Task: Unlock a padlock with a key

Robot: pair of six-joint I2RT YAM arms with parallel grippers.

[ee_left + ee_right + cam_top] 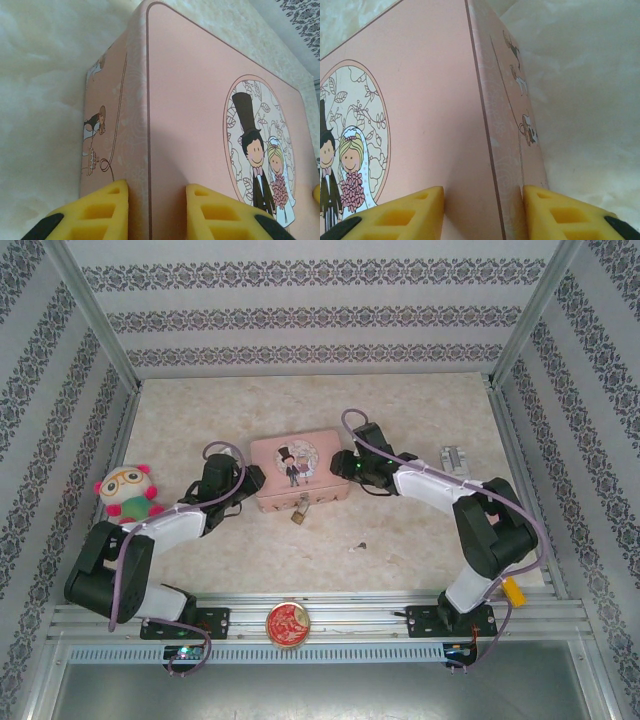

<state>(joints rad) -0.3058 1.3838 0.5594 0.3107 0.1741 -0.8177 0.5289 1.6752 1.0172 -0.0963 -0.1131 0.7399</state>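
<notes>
A tiny brass padlock with a thin silvery shackle hangs at the front wall of the pink tin box in the middle of the table. My left gripper is at the box's left end. In the left wrist view its yellow fingers stand apart astride the lid's edge, gripping it. My right gripper is at the box's right end, and its fingers likewise straddle the lid's edge, but open. A small dark item lies on the table in front of the box, too small to identify as the key.
A plush toy sits at the left beside the left arm. A silvery metal object lies at the right behind the right arm. A round red-gold disc rests on the front rail between the bases. Patterned walls enclose the table.
</notes>
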